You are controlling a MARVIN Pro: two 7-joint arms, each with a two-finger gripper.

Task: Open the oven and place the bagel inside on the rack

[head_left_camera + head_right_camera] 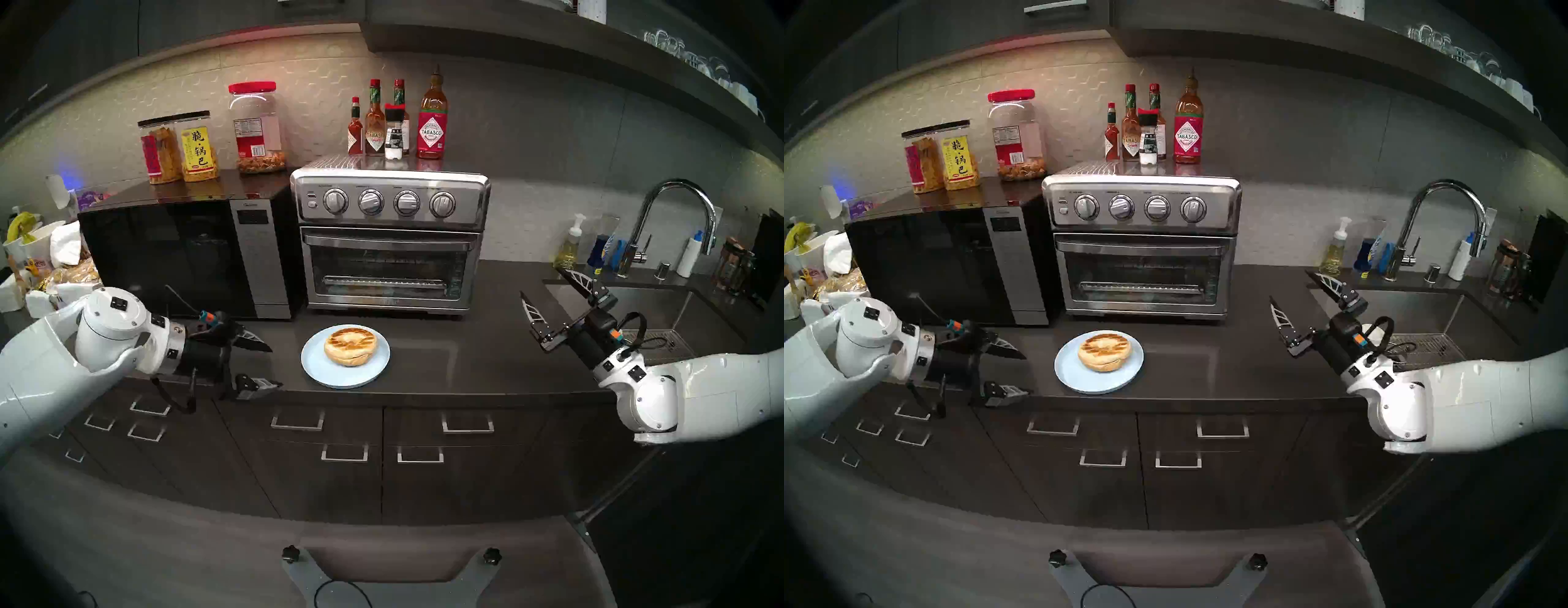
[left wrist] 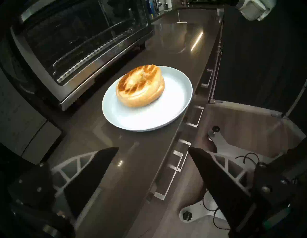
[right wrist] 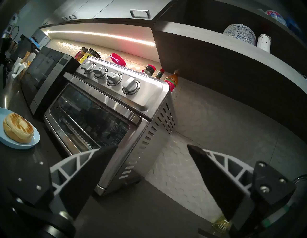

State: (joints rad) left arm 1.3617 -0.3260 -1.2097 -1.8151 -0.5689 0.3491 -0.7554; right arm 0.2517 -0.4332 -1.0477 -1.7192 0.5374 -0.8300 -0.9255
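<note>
The stainless oven (image 1: pixel 390 237) (image 1: pixel 1144 246) (image 3: pixel 106 114) stands at the back of the counter with its glass door shut. Through the glass a wire rack (image 1: pixel 386 282) (image 2: pixel 79 64) shows dimly. A golden bagel (image 1: pixel 351 346) (image 1: pixel 1105 352) (image 2: pixel 140 86) (image 3: pixel 18 130) lies on a pale blue plate (image 1: pixel 316 365) (image 2: pixel 149 119) in front of the oven. My left gripper (image 1: pixel 271 367) (image 2: pixel 152 148) hovers open left of the plate, at the counter's front edge. Over the counter right of the oven, near the sink, my right gripper (image 1: pixel 541 284) (image 3: pixel 151 146) is open and empty.
A black microwave (image 1: pixel 182 259) sits left of the oven, with snack jars (image 1: pixel 178 146) on top. Sauce bottles (image 1: pixel 399 123) stand on the oven. A sink (image 1: pixel 628 305) with a faucet (image 1: pixel 674 220) and soap bottles lies at the right. Clutter fills the far left counter.
</note>
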